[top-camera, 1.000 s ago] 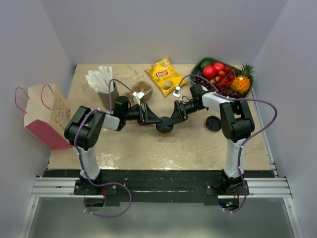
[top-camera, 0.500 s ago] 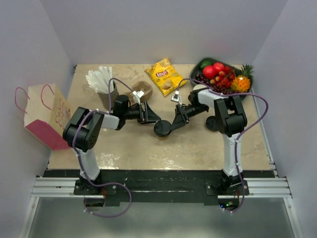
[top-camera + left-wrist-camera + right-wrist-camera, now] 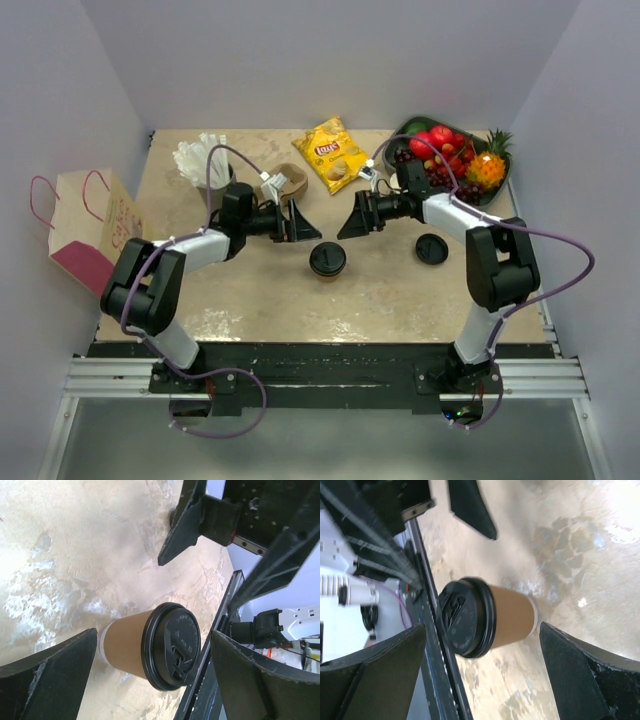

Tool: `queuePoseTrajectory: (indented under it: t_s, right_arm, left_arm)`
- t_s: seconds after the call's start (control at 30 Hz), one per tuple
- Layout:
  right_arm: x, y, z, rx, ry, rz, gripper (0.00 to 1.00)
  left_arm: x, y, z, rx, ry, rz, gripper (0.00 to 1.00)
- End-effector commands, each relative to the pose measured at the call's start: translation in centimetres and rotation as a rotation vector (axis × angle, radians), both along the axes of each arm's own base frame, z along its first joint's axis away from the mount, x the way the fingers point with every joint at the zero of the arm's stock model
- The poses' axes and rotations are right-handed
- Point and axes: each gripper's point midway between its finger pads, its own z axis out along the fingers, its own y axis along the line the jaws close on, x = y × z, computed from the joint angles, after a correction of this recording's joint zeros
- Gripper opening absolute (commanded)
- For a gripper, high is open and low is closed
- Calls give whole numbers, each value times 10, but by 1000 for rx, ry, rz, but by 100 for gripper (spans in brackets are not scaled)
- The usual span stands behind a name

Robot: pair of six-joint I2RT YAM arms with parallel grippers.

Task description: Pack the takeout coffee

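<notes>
The takeout coffee (image 3: 327,260) is a tan paper cup with a black lid, standing upright mid-table. It touches neither gripper. My left gripper (image 3: 300,223) is open and empty, just behind and left of it. My right gripper (image 3: 353,218) is open and empty, just behind and right of it. The two grippers face each other. In the left wrist view the cup (image 3: 127,647) shows beyond my open left gripper (image 3: 154,635), clear of both fingers. In the right wrist view the cup (image 3: 512,616) likewise stands beyond my open right gripper (image 3: 482,626).
A loose black lid (image 3: 431,248) lies right of the cup. A pink-and-tan paper bag (image 3: 90,235) stands at the left edge. A cup of white straws (image 3: 205,168), a brown cardboard cup (image 3: 287,183) carrier, a chips bag (image 3: 330,152) and a fruit tray (image 3: 404,131) are at the back.
Both grippers have let go of the cup and drawn back toward the far side, the left one first. The cup now stands alone.
</notes>
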Motion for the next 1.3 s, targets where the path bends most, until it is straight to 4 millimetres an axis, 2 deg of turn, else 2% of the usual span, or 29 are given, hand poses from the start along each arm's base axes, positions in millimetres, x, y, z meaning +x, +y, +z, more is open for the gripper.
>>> queuePoseTrajectory:
  t_s: [0.0, 0.13, 0.23, 0.4, 0.63, 0.7, 0.97, 1.27]
  right_arm:
    - [11, 3, 1, 18, 43, -117, 99]
    - [10, 17, -8, 46, 71, -100, 99]
    - [18, 24, -8, 79, 78, -109, 99]
    - [18, 32, -13, 90, 111, -94, 98]
    - [6, 32, -23, 93, 158, -76, 96]
    - [2, 31, -27, 91, 174, -79, 95]
    - [-3, 30, -33, 95, 185, -70, 91]
    - [-4, 29, -55, 68, 239, -82, 85]
  left_arm:
    - [-16, 14, -2, 73, -31, 31, 99]
    - [-29, 14, -9, 54, -4, 33, 99]
    - [-33, 5, -8, 39, -19, 1, 99]
    - [-47, -4, -17, 40, 1, -38, 99]
    - [-48, -10, -19, 28, -2, -68, 99]
    - [-49, -12, -25, 42, 15, -81, 99]
    - [-50, -16, -35, 45, 25, -97, 98]
    - [-48, -15, -45, 66, 45, -89, 97]
